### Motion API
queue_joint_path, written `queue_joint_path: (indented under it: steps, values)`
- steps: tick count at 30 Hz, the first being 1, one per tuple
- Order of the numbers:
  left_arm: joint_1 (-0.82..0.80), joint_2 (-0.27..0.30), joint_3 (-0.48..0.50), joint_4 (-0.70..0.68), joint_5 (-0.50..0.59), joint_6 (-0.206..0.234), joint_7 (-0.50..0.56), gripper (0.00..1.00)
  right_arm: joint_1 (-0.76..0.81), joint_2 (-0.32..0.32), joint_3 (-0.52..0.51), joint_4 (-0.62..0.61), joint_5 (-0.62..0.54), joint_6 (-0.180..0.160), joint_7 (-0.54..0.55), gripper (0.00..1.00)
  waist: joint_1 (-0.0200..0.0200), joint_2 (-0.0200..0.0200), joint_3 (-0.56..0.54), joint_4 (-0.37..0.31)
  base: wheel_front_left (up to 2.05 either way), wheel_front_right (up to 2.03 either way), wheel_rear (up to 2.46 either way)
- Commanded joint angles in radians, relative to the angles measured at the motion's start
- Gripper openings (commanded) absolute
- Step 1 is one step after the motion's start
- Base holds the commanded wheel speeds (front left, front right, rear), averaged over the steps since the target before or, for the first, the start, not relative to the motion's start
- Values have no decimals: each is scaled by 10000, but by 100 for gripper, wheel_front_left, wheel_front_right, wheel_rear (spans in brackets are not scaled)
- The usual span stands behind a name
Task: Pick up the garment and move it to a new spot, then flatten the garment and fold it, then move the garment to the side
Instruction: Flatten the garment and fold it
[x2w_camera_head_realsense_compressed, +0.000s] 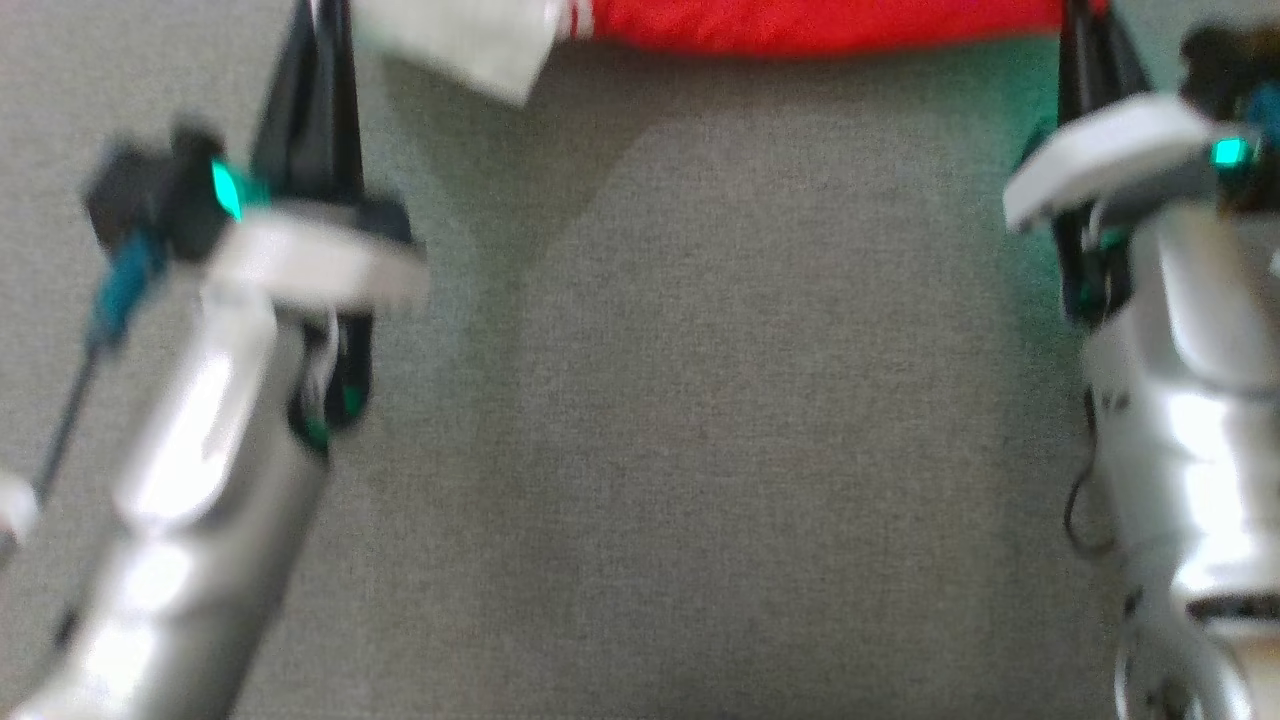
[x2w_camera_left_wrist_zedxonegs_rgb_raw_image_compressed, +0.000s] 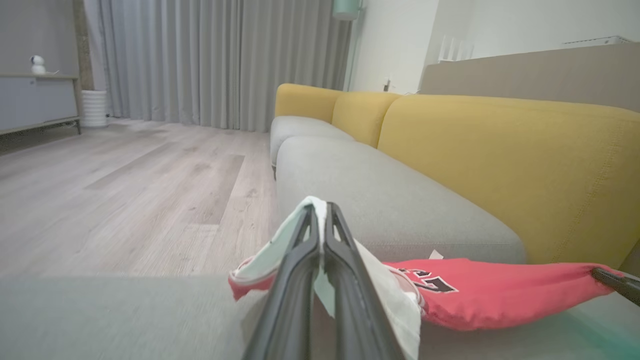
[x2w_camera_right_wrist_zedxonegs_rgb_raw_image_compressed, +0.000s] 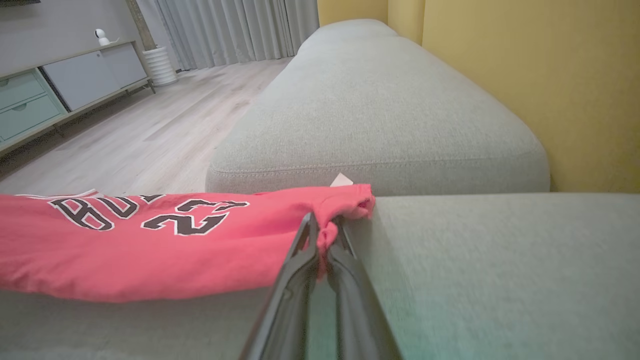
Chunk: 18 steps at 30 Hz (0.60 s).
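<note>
Both claws seemingly tight on garment

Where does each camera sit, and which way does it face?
Head camera: looks down at the sofa seat; left forearm, right forearm show.
Left wrist camera: looks along the sofa seat toward the curtains; left gripper pinches the garment.
Right wrist camera: looks likewise; right gripper pinches the garment.
Shared: both wrist views show curtains and the red garment.
</note>
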Motion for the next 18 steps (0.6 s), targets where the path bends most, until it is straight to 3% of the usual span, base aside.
queue_joint_path:
  steps: [1,10,18]
  values:
    - [796,304,604,-773,41,155,-89,0,590,229,269,-723,297,-7,-170,0,2,0,-387,-15,0,0,0]
    - [4263,461,669,-2421,160,629,-47,0,4126,230,225,-3462,1349,-7,552,0,2,0,-1998,68,0,0,0]
    - [6775,866,533,-3938,-7,1454,444,0,7303,230,-106,-6004,1873,-7,1729,0,2,0,-3330,259,0,0,0]
